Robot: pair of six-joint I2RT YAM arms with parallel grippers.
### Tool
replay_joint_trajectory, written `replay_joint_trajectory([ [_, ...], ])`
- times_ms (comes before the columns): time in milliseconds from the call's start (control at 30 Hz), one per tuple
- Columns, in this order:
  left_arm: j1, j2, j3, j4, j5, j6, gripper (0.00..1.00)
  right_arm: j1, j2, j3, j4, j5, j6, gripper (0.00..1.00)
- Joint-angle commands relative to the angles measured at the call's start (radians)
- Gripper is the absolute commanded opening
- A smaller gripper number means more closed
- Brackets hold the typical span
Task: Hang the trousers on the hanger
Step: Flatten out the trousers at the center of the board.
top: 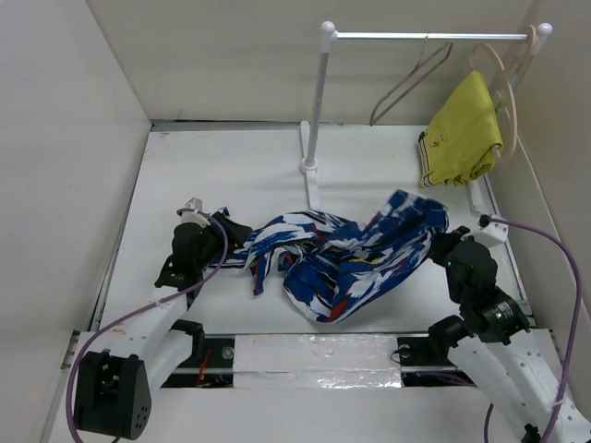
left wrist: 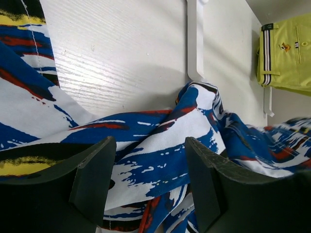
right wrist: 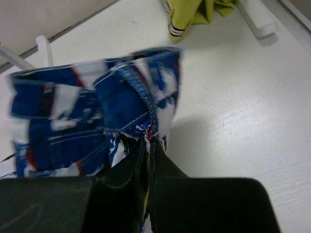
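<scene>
Trousers [top: 342,263] lie crumpled on table [top: 231,175], one edge pinched by right hand [right wrist: 149,145].

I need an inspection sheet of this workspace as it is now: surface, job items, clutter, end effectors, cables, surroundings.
Surface: white table; the trousers lie crumpled on it.
Job's things: trousers mid-table, one end raised at the right; grey hanger on the rail, nothing on it.
Clutter: yellow garment on a beige hanger, same rail.
End effectors: left end effector open over the fabric; right end effector shut on the trousers' edge.
Cables: purple cables loop along each arm.
Surroundings: plain walls on three sides; nothing else seen.
</scene>
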Motion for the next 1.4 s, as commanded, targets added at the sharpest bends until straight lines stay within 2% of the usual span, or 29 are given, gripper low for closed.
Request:
replay_joint_trajectory([
  [0, -0.002, -0.04, 0.028, 0.002, 0.005, 0.028, 0.56, -0.026, -0.001, 0.013, -0.109, 0.013, 0.113, 0.0],
  [167, -0.002, -0.135, 0.035, -0.133, -0.116, 0.034, 0.56, -0.026, -0.025, 0.115, -0.221, 0.053, 0.147, 0.0],
  [233, -0.037, -0.175, 0.034, -0.169, -0.195, 0.025, 0.56, -0.026, -0.06, 0.161, -0.267, 0.044, 0.138, 0.0],
  [267, -0.038, -0.18, 0.035, -0.177, -0.217, 0.02, 0.56, -0.026, -0.074, 0.181, -0.273, 0.047, 0.13, 0.03],
  [367, -0.062, -0.172, 0.07, -0.227, -0.275, 0.005, 0.57, -0.026, -0.135, 0.24, -0.304, 0.096, 0.112, 0.23],
  [400, -0.062, -0.169, 0.081, -0.239, -0.283, 0.0, 0.58, -0.026, -0.149, 0.267, -0.302, 0.11, 0.095, 0.43],
  [500, -0.062, -0.192, 0.08, -0.279, -0.329, -0.021, 0.58, -0.026, -0.169, 0.321, -0.316, 0.176, 0.015, 0.71],
  [567, -0.062, -0.218, 0.061, -0.314, -0.378, -0.041, 0.59, -0.026, -0.159, 0.344, -0.251, 0.156, -0.095, 0.81],
  [633, -0.062, -0.23, 0.058, -0.359, -0.409, -0.062, 0.6, -0.026, -0.09, 0.344, -0.212, 0.028, -0.183, 0.79],
  [667, -0.062, -0.232, 0.055, -0.37, -0.441, -0.07, 0.61, -0.026, -0.05, 0.337, -0.139, -0.161, -0.231, 0.76],
  [700, -0.062, -0.235, 0.049, -0.377, -0.455, -0.09, 0.61, -0.026, 0.067, 0.338, -0.134, -0.239, -0.245, 0.68],
  [733, -0.062, -0.236, 0.047, -0.405, -0.467, -0.099, 0.61, -0.026, 0.132, 0.338, -0.137, -0.319, -0.238, 0.26],
  [767, -0.062, -0.238, 0.054, -0.454, -0.501, -0.124, 0.61, -0.002, 0.232, 0.291, -0.074, -0.487, -0.273, 0.0],
  [900, -0.084, -0.273, 0.058, -0.557, -0.625, -0.218, 0.59, 0.084, 0.346, 0.138, 0.121, -0.626, -0.279, 0.0],
  [1000, -0.093, -0.328, 0.052, -0.623, -0.671, -0.271, 0.58, 0.207, 0.389, 0.096, 0.161, -0.501, -0.266, 0.01],
  [1100, -0.093, -0.327, 0.054, -0.647, -0.673, -0.302, 0.58, 0.235, 0.403, 0.09, 0.165, -0.456, -0.262, 0.19],
  [1133, -0.093, -0.309, 0.052, -0.641, -0.673, -0.305, 0.59, 0.246, 0.408, 0.08, 0.167, -0.448, -0.249, 0.36],
  [1233, -0.093, -0.215, 0.083, -0.666, -0.671, -0.308, 0.61, 0.246, 0.434, 0.035, 0.155, -0.405, -0.23, 0.63],
  [1367, -0.093, -0.128, 0.089, -0.654, -0.624, -0.303, 0.61, 0.224, 0.467, 0.004, 0.196, -0.52, -0.25, 0.65],
])
